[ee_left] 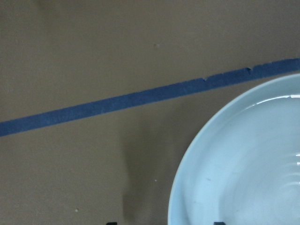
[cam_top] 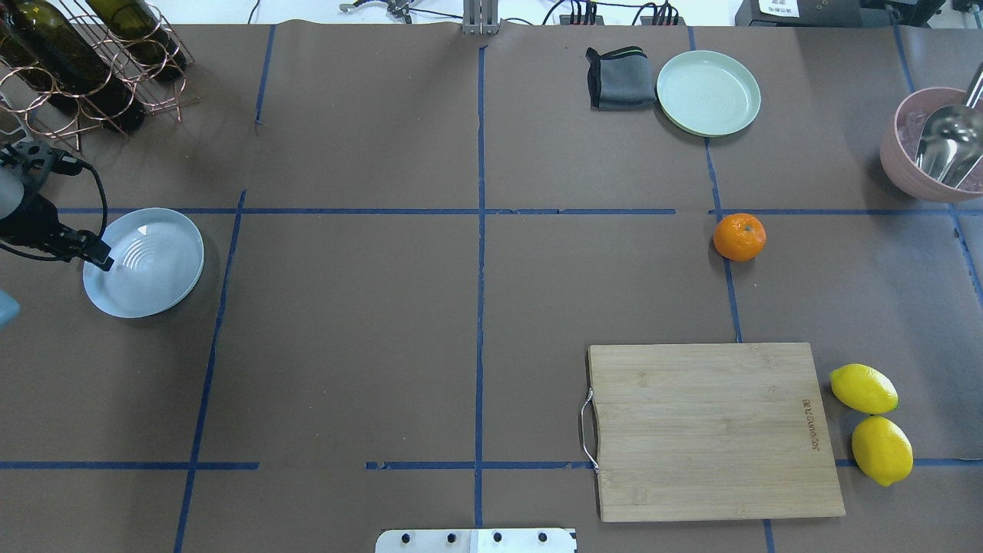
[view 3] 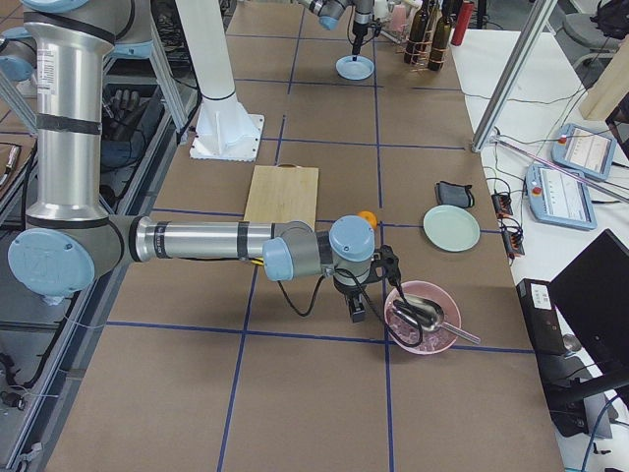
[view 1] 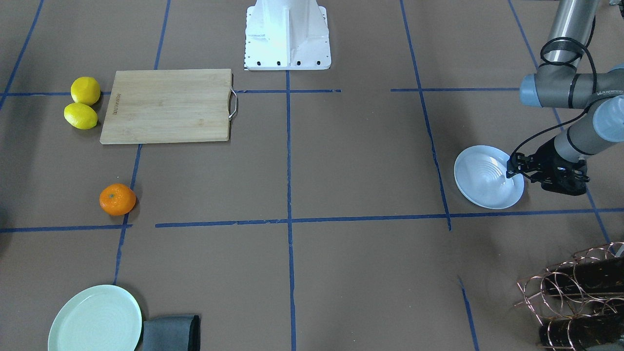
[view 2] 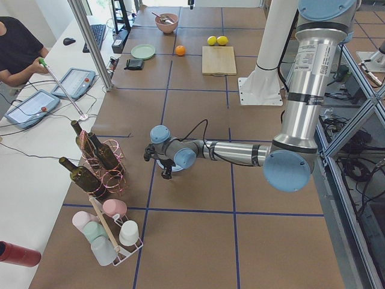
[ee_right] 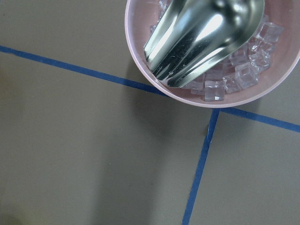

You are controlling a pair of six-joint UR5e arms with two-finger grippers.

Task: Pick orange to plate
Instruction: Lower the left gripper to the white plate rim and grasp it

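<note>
The orange [cam_top: 739, 236] rests on the brown table on my right side, also seen in the front view [view 1: 117, 199], with no gripper near it. Far off on my left lies the white, faintly bluish plate [cam_top: 146, 265] with its ridged centre. My left gripper [cam_top: 104, 263] is at this plate's near edge; in the left wrist view two dark fingertips stand apart on either side of the plate's rim [ee_left: 176, 187], so it is open. My right gripper [view 3: 356, 313] hangs beside a pink bowl [view 3: 423, 317], and it is open.
A wooden cutting board [cam_top: 714, 430] lies near my base, with two lemons [cam_top: 872, 422] beside it. A mint-green plate [cam_top: 708, 92] and grey cloth [cam_top: 618, 77] sit at the far side. The pink bowl [cam_top: 906, 161] holds ice and a metal scoop. A wine rack [cam_top: 84, 61] stands far left.
</note>
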